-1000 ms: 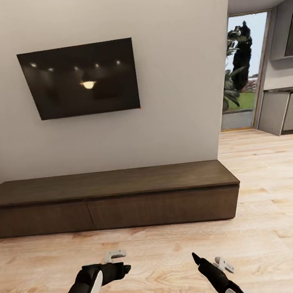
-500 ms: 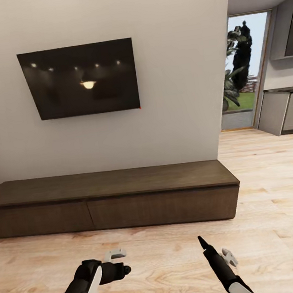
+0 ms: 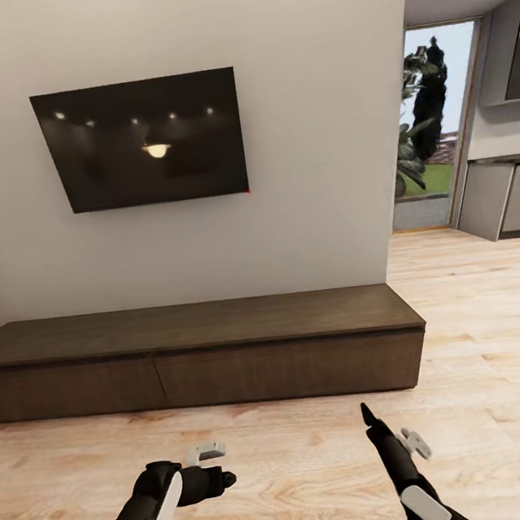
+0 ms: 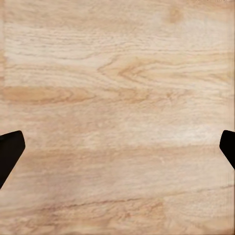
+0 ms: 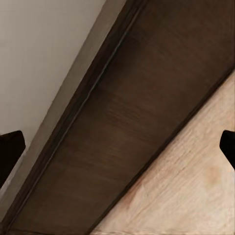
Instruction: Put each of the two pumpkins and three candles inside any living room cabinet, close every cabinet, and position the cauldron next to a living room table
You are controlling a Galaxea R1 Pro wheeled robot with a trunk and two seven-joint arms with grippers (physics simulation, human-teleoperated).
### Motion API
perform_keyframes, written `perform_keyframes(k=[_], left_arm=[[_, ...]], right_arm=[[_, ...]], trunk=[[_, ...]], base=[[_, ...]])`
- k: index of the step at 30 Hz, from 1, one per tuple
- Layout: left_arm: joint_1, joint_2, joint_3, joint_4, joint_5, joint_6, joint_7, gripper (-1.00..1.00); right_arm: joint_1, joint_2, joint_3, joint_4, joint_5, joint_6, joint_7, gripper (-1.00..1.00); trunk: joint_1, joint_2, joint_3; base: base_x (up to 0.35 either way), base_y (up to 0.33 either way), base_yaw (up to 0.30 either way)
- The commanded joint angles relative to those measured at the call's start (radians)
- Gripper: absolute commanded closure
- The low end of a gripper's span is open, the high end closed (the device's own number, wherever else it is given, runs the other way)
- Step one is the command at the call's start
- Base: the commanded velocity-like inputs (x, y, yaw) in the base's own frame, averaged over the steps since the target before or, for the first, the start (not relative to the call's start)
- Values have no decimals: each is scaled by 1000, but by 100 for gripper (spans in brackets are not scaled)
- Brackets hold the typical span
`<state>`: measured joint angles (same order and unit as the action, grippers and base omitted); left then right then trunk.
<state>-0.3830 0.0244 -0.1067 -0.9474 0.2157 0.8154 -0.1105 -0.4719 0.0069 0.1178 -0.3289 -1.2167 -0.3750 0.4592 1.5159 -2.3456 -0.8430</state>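
Pale wood plank floor (image 3: 482, 329); grey wall with black wall-mounted television (image 3: 142, 142). Long low dark-brown wood cabinet (image 3: 198, 354) is set against the wall, drawer fronts shut. Left gripper (image 4: 117, 147) and right gripper (image 5: 117, 147): fingers spread, nothing held. Since the earlier frame, the right arm is raised toward the cabinet.

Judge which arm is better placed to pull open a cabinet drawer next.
Probably the right. Its pincer points at the cabinet with fingertips spread, and its wrist camera faces the drawer front. The left pincer faces the floor.
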Motion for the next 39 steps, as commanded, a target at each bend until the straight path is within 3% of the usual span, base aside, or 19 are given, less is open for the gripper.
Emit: perform_keyframes(k=[1,5,9,13,16,20,23,28,35,39], left_arm=[[-1,1,-2,-1,5,4,0,-100],[-1,2,-2,-4,11,5,0,-100],[-1,1,-3,-6,61,39,0,-100],[-1,4,-4,-9,113,82,-1,-100],[-1,5,-3,-9,139,88,-1,-100],[-1,5,-2,-8,150,91,0,-100],[-1,4,-3,-8,152,91,0,-100],[-1,4,-4,-8,152,91,0,-100],[-1,3,-4,-7,152,91,0,-100],[-1,3,-4,-7,152,91,0,-100]], right_arm=[[-3,-1,6,-7,-12,16,18,-100],[-9,2,6,-30,-11,48,37,-100],[-10,1,-15,-58,-56,89,120,-100],[-10,-1,-64,-69,-214,288,293,-100],[-10,-1,-74,-67,-249,323,321,-100],[-10,1,-76,-66,-258,272,296,-100],[-10,1,-75,-66,-261,224,228,-100],[-10,-2,-81,-66,-265,206,176,-100],[-10,-2,-169,-65,-284,210,178,-100],[-10,-2,-175,-65,-303,212,180,-100]], trunk=[[0,0,-1],[0,0,-1],[0,0,-1],[0,0,-1],[0,0,-1],[0,0,-1],[0,0,-1],[0,0,-1],[0,0,-1],[0,0,-1]], base=[[0,0,0],[0,0,0],[0,0,0],[10,0,0],[164,0,0],[270,0,0],[262,0,0],[256,-21,0],[254,-123,0],[254,-170,0]])
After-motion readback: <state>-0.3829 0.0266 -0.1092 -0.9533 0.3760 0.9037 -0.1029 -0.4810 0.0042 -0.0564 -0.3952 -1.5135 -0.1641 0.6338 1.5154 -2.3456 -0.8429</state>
